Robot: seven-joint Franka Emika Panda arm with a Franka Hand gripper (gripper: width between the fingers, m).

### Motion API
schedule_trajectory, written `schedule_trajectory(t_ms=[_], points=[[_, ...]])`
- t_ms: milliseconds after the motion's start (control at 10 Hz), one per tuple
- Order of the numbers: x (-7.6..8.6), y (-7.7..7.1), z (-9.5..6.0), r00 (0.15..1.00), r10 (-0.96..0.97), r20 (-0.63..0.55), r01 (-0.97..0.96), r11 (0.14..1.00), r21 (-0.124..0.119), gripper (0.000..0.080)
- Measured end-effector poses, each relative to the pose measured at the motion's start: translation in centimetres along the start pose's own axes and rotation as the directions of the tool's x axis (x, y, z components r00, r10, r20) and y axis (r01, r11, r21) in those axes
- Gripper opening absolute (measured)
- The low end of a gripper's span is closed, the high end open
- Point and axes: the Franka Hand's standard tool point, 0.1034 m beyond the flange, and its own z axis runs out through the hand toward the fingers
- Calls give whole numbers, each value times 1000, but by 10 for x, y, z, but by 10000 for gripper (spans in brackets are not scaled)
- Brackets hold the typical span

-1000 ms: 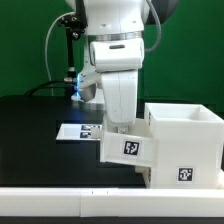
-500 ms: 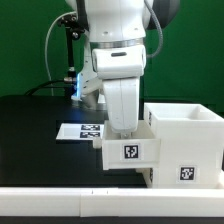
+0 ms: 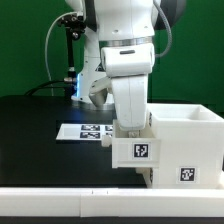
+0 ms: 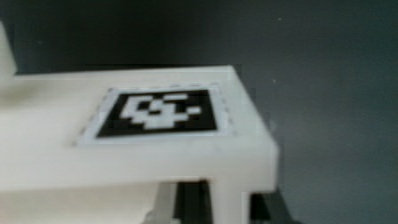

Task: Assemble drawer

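Assembly was judged partly done: the small white plastic tagged tray hung in the arm's grasp, touching the large white hollow box casing on the exterior view's right, not yet seated. The gripper appeared clamped on the tray. Casing contents could not be seen. The marker board lay behind.

Wrist cam: white plastic block-shaped drawer part fills most of the frame, blurred. Black-and-white square tag sits on its flat face, near one corner, dashed outline around it. Dark bench surface beyond the part's edge. Dark shapes below the part's corner, too blurred to identify.
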Motion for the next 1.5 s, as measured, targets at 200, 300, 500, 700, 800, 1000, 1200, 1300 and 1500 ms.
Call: schedule_trajectory(t_ms=[200, 300, 500, 700, 800, 1000, 1200, 1300, 1500], points=[[-1, 0, 0, 1000, 2, -2, -2, 1000, -9, 35], [-1, 0, 0, 1000, 2, -2, -2, 1000, -9, 35], [-1, 0, 1, 1000, 2, -2, -2, 1000, -8, 94], [-4, 8, -18, 1000, -17, 20, 17, 1000, 1, 277], [-8, 15, -37, 999, -23, 37, 24, 1000, -9, 473], [-16, 26, -62, 998, -14, 65, 13, 1000, 13, 605], [-37, 36, -53, 997, -49, 58, 48, 999, 22, 640], [-46, 38, -43, 997, -50, 51, 48, 998, 35, 648], [-57, 35, -33, 997, -54, 46, 52, 998, 47, 649]])
